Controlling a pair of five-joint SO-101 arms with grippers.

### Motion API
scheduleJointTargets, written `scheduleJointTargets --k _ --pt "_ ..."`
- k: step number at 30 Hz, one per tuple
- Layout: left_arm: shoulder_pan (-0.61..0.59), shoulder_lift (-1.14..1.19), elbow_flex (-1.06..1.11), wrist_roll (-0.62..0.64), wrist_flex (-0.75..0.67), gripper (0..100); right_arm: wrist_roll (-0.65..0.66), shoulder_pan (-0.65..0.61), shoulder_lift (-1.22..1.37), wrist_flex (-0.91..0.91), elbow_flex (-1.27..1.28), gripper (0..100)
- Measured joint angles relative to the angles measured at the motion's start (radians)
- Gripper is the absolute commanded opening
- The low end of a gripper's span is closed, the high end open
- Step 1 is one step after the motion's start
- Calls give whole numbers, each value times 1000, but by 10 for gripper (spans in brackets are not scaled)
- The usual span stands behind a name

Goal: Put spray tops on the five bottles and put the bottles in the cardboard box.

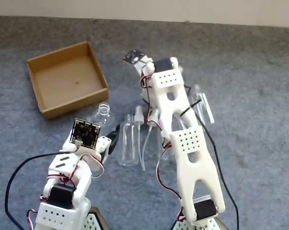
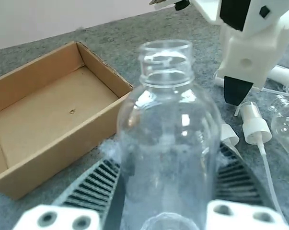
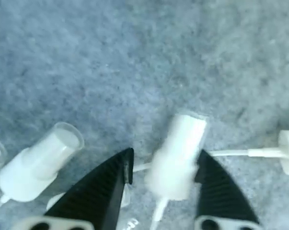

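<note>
My left gripper (image 2: 166, 179) is shut on a clear bottle (image 2: 166, 124) with an open neck and no top, held upright. In the high view this bottle (image 1: 104, 113) stands just in front of the cardboard box (image 1: 70, 50). My right gripper (image 3: 166, 155) is open and points down at the carpet, its jaws either side of a white spray top (image 3: 175, 158). One finger touches the top; a small gap shows at the other. In the high view the right arm (image 1: 166, 84) stretches over the loose bottles.
A clear bottle (image 1: 129, 139) lies between the arms and another (image 1: 202, 103) lies right of the right arm. More spray tops (image 3: 39, 165) with thin tubes lie near the right gripper. The box (image 2: 63, 143) is open and sits far left.
</note>
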Motion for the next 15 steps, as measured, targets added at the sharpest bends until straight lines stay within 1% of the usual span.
scheduleJointTargets --k 4,8,11,15 --pt "0 0 0 0 0 153 0 2 0 0 0 15" --pt "2 0 0 0 0 153 0 -2 2 38 -46 12" --pt "15 0 0 0 -3 154 0 -5 3 74 -135 10" --pt "86 0 0 0 -3 158 -97 0 -35 77 -281 9"
